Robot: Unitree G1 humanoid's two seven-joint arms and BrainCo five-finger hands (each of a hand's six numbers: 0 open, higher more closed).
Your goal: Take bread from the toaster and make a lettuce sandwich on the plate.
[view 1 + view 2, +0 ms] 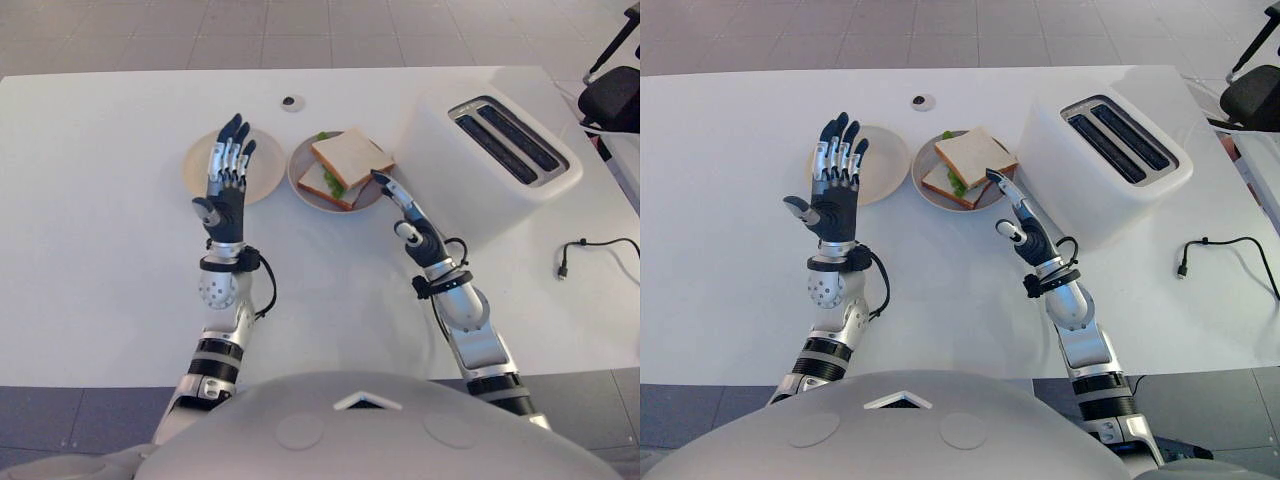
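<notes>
right hand (412, 224) released, fingertips (382, 180) hovering above sandwich (350, 157) on plate (293, 170) | left hand (228, 185) released, splayed | toaster (450, 170) just right

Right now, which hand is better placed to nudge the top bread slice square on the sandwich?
Right, probably. The right hand has its fingertips at the near corner of the top slice, above the sandwich plate. The left hand is held up, open, over the neighbouring plate, away from that slice.
</notes>
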